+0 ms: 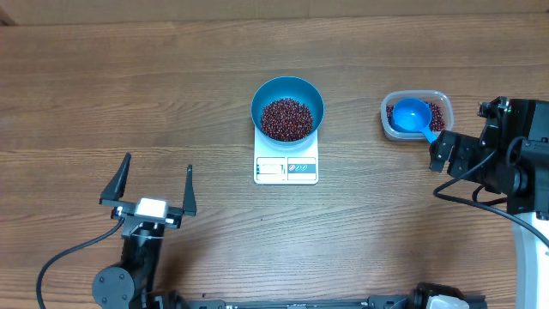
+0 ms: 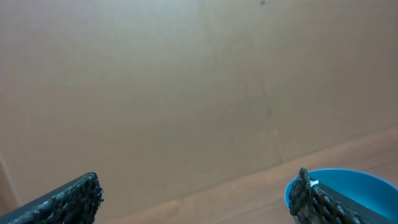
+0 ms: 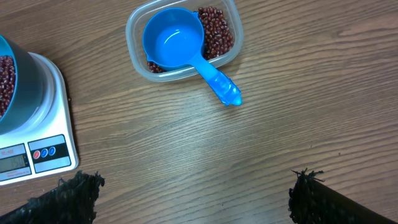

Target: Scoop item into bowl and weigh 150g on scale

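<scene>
The blue bowl (image 1: 288, 85) stands on the white scale (image 1: 286, 169) at the table's middle and holds a heap of red-brown beans (image 1: 286, 118). More beans (image 3: 219, 34) lie in a clear tub (image 3: 133, 37) to the right, with the blue scoop (image 3: 171, 40) resting in it, handle over the rim. My right gripper (image 3: 194, 186) is open over bare wood, short of the scoop's handle and touching nothing. At the near left my left gripper (image 1: 158, 167) is open and empty. Its wrist view catches the bowl's rim (image 2: 354, 190) behind the right fingertip.
The scale's display and buttons (image 3: 37, 154) face the near edge. Bare wood lies all round the scale and the tub (image 1: 388, 118). The right arm's body and cables (image 1: 515, 167) sit at the right edge.
</scene>
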